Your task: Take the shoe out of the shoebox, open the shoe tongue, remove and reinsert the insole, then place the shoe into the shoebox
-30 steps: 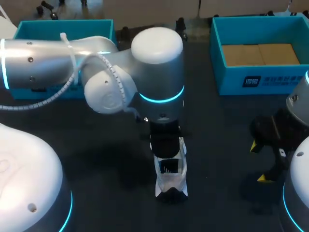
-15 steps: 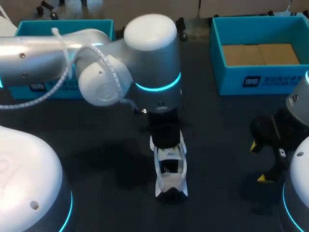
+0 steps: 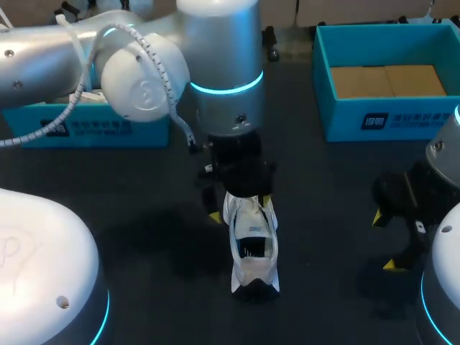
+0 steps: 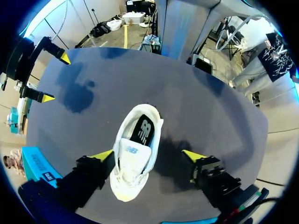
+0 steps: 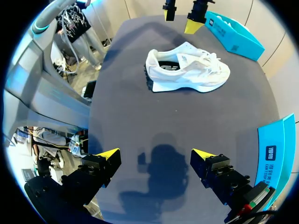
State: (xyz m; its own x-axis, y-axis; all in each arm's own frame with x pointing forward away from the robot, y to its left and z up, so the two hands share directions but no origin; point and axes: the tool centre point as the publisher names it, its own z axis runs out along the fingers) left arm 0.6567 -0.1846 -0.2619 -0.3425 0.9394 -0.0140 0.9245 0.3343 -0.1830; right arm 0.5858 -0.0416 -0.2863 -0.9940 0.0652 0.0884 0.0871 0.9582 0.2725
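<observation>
Shoe [image 4: 135,156] under the wide-open left tool [image 4: 148,156], sole down.

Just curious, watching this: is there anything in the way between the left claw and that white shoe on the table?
Nothing visible is in the way. The left gripper hangs open directly over the white shoe, with one yellow-tipped finger on each side of it.
</observation>
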